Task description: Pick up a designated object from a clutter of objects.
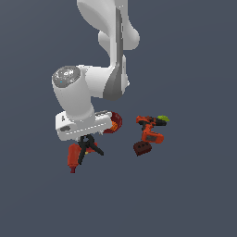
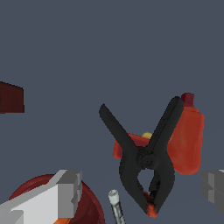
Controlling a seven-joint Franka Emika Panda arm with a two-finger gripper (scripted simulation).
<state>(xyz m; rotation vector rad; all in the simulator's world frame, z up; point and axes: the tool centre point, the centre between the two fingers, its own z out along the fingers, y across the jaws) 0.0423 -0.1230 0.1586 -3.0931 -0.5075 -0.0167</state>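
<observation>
The black spring clamp (image 2: 146,159) is X-shaped with splayed handles and orange-red jaw tips; it lies against the red bottle (image 2: 186,140). In the exterior view the clamp (image 1: 89,147) sits just under my hand. My gripper (image 2: 140,192) is open, its grey fingers (image 2: 65,192) wide apart on either side of the clamp and not touching it. In the exterior view the gripper (image 1: 85,138) hovers right above the clamp, with the red bottle (image 1: 73,158) to the exterior view's left.
A thin marker (image 2: 116,205) lies beside the clamp's jaw tips. A dark red bowl (image 1: 114,121) sits partly behind my hand. An orange-black drill (image 1: 150,128) and a brown block (image 1: 142,148) lie to the exterior view's right.
</observation>
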